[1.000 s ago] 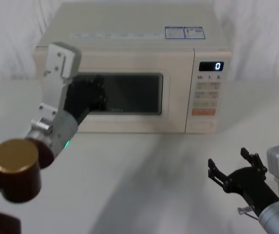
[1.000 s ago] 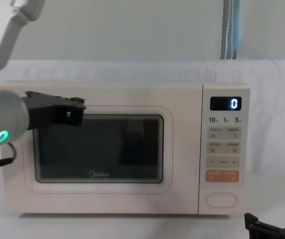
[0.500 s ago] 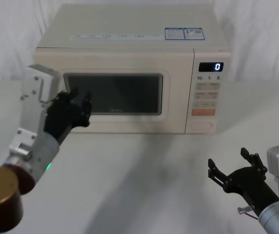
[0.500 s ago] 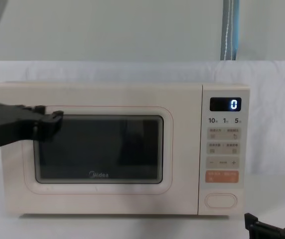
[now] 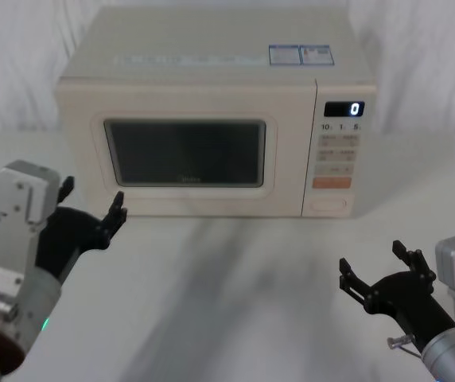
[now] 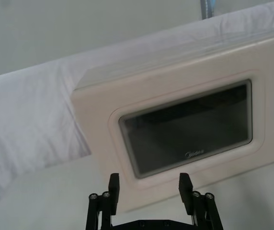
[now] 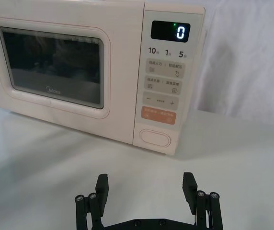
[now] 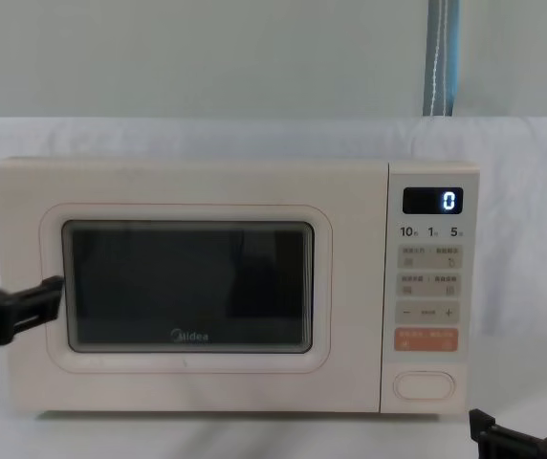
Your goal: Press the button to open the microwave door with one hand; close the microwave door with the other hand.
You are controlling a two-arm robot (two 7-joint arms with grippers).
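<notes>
The cream microwave (image 5: 211, 72) stands at the back of the table, its display showing "0". The microwave door (image 5: 184, 151) with its dark window lies flush with the front, also seen in the chest view as the door (image 8: 187, 287). The wide pill-shaped button (image 5: 328, 205) sits at the bottom of the panel, under the orange key; the right wrist view shows the button (image 7: 155, 138) untouched. My left gripper (image 5: 94, 195) hovers open in front of the door's left edge, apart from it. My right gripper (image 5: 372, 261) hangs open low at the right, well short of the panel.
White cloth covers the table (image 5: 235, 286) and the backdrop. Bare tabletop lies between the two grippers and the microwave's front. A blue-grey pole (image 8: 443, 57) stands behind the microwave.
My left gripper has drawn back from the door window, moving left and down towards my body. The door stays shut. The right arm has not moved.
</notes>
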